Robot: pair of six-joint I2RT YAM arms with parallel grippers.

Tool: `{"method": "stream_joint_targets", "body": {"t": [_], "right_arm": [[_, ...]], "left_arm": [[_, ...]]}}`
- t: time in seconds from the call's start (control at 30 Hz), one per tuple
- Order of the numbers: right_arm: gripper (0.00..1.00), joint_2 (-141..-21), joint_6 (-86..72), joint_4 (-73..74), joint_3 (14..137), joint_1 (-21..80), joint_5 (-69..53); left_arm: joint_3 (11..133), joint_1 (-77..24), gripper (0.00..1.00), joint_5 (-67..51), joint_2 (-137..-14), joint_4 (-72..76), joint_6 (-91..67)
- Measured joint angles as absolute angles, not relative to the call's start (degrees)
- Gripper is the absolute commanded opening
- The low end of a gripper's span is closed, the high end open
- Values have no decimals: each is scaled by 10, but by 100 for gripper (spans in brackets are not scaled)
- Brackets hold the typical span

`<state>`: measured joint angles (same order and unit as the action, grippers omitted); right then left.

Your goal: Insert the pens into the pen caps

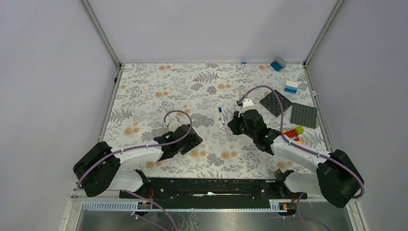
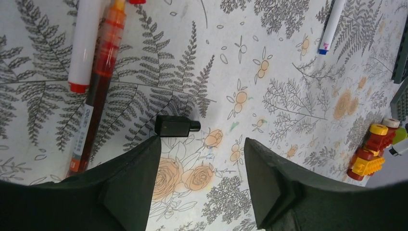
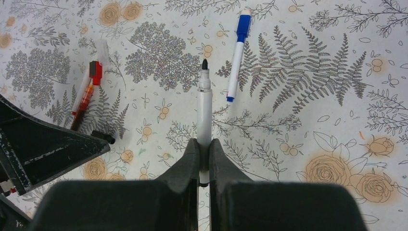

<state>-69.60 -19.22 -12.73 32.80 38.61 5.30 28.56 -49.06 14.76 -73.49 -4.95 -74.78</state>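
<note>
My right gripper (image 3: 204, 144) is shut on a white pen (image 3: 205, 108); its bare black tip points away from me, above the cloth. A blue-capped white pen (image 3: 238, 55) lies just beyond it, also seen from above (image 1: 221, 114). My left gripper (image 2: 202, 142) hangs open over the cloth with nothing between its fingers. A short black pen cap (image 2: 175, 126) lies flat just off its left fingertip. A red-barrelled pen (image 2: 98, 91) and a white pen with a red end (image 2: 82, 43) lie side by side to the left. From above, the right gripper (image 1: 235, 124) faces the left gripper (image 1: 192, 137).
Two dark grey baseplates (image 1: 275, 102) (image 1: 303, 115) lie at the right, with a heap of coloured toy bricks (image 1: 293, 133) near the right arm. Blue bricks (image 1: 278, 63) (image 1: 290, 86) sit at the back right. Frame posts and walls bound the floral cloth.
</note>
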Motion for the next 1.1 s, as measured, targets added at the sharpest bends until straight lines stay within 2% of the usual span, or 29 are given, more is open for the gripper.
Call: {"method": "stream_joint_targets", "body": {"t": [0.57,1.1], "right_arm": [[0,-703,-193,-127,328,373,46],[0,-704,-193,-127,328,361,30]], "left_arm": [[335,-478,63,166,-789,-65,-697],[445,-477,60,168,-831,-218,-598]]}}
